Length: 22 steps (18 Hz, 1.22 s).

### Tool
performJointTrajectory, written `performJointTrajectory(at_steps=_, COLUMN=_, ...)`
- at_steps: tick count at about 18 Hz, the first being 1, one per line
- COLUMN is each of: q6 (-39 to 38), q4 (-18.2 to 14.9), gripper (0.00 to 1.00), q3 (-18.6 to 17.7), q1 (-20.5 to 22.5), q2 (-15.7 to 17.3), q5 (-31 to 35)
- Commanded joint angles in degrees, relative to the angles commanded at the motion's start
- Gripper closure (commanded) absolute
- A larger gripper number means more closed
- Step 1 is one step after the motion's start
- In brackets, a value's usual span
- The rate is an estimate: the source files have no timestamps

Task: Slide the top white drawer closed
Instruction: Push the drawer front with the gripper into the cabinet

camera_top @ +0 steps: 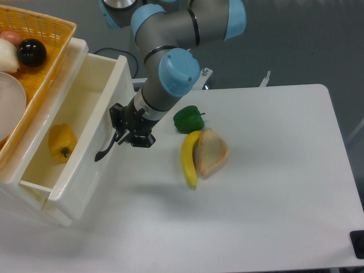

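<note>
The large glossy white plastic top drawer (79,148) stands partly open at the left, a yellow pepper (61,142) inside. The black two-finger gripper (120,134) meets its curved black handle (106,149); jaw opening cannot be told. Rigid and light, it should slide under a push on the front.

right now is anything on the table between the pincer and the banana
In the camera view, nothing: the stretch of white table from the pincer at the top white drawer handle to the banana is bare. The green pepper sits above that line.

White drawer (85,153), black handle (106,151), orange basket (40,51).
</note>
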State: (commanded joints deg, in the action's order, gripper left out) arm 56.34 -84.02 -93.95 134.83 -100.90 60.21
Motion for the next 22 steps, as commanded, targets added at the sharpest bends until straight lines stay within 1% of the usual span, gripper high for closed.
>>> performJointTrajectory(at_steps=9, q6=0.0, q4=-0.1, gripper=0.82, q3=-0.5, q1=-2.1, q2=0.4, q5=0.0)
performJointTrajectory(at_steps=15, q6=0.0, q4=-0.1, gripper=0.83, q3=-1.2, q1=-2.5, q2=0.9, q5=0.0)
performJointTrajectory(at_steps=22, q6=-0.5, q4=0.0, gripper=0.83, q3=-1.2, q1=-4.1, q2=1.0, q5=0.0)
